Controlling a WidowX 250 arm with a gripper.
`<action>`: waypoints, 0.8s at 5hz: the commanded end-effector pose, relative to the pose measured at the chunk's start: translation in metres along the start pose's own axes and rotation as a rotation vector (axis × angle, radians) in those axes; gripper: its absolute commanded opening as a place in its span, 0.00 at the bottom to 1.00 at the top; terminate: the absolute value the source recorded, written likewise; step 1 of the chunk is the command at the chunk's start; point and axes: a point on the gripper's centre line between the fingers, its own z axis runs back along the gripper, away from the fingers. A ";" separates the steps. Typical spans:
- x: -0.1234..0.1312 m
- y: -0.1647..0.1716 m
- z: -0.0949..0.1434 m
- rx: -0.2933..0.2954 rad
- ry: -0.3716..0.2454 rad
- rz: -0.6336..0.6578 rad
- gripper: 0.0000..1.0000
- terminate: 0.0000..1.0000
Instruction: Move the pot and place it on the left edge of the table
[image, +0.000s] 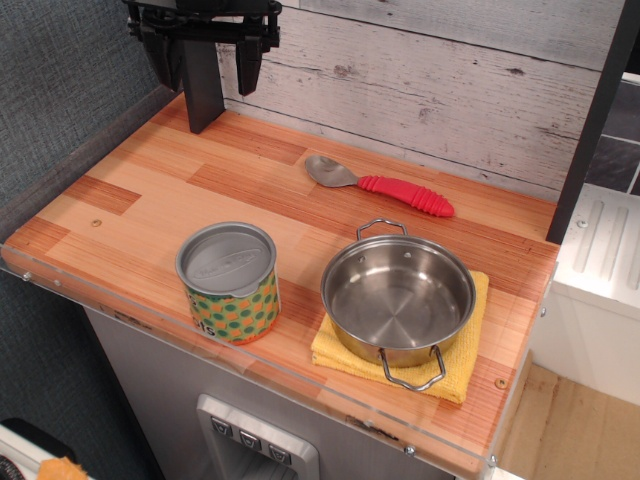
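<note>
The shiny steel pot (398, 296) with two wire loop handles sits on a folded yellow cloth near the front right of the wood-plank table (140, 195). It is empty and upright. My black gripper (205, 72) hangs high at the back left, far from the pot, its fingers apart with nothing between them.
A green-orange patterned tin can (229, 282) with a grey lid stands left of the pot near the front rim. A spoon with a red handle (382, 185) lies behind the pot. The yellow cloth (458, 362) lies under the pot. A white plank wall closes the back.
</note>
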 end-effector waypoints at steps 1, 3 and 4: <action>0.000 0.000 0.000 0.000 0.000 0.000 1.00 0.00; -0.028 -0.047 0.009 -0.009 -0.019 -0.148 1.00 0.00; -0.043 -0.073 0.021 -0.040 -0.024 -0.173 1.00 0.00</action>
